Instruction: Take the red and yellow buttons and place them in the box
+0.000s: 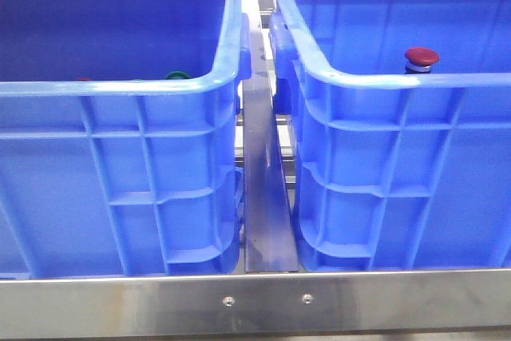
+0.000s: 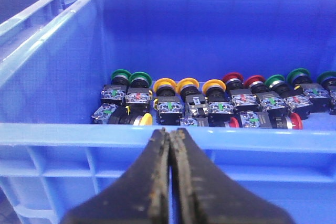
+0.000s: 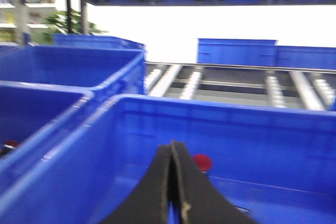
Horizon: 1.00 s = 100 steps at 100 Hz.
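Two blue crates fill the front view. The right crate (image 1: pixel 399 77) holds one red button (image 1: pixel 421 58), upright behind its near rim; it also shows in the right wrist view (image 3: pixel 202 162). The left crate (image 2: pixel 79 135) holds rows of buttons: yellow-capped ones (image 2: pixel 188 84), red-capped ones (image 2: pixel 232 79) and green-capped ones (image 2: pixel 122 75). My left gripper (image 2: pixel 170 131) is shut and empty, outside that crate's near rim. My right gripper (image 3: pixel 174 145) is shut and empty, over the right crate's near side, short of the red button. Neither gripper shows in the front view.
A metal rail (image 1: pixel 263 197) runs between the two crates, and a steel frame bar (image 1: pixel 255 301) crosses the front. More blue crates (image 3: pixel 73 61) and a roller conveyor (image 3: pixel 236 85) lie beyond. A green cap (image 1: pixel 176 75) peeks over the left crate's rim.
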### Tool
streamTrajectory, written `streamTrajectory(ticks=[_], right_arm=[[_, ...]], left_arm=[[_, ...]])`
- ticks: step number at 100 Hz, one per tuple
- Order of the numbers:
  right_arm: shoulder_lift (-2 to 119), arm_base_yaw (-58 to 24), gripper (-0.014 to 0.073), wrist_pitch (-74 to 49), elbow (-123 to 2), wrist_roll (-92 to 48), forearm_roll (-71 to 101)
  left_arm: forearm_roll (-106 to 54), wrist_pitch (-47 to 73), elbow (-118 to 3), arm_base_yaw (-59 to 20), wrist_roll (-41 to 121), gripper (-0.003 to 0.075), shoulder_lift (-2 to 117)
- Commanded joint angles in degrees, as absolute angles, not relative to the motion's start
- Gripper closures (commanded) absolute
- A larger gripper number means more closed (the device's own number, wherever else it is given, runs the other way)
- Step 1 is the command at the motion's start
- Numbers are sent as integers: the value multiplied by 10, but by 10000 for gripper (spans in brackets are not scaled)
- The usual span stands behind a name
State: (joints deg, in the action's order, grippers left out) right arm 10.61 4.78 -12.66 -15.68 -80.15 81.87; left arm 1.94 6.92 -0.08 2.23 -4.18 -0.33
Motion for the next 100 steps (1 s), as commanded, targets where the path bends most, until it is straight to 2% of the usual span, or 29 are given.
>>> streamTrajectory(ticks=[1,25,50,78,89,100], right_arm=[[112,37,645,-74,-171,-728,705],[112,21,645,13,-155,-292,275],[110,24,645,40,-101,8,0],[110,24,645,123,-25,41,-41],[110,24,645,190,22,43,-39],[106,24,645,174,19,44,-40]], left_arm=[[15,6,11,23,-43,741,-21],[15,6,11,23,-43,741,-21],[15,6,11,23,-43,741,-21],[15,6,11,23,-43,741,-21],[15,6,11,23,-43,741,-21],[15,6,11,23,-43,741,-21]])
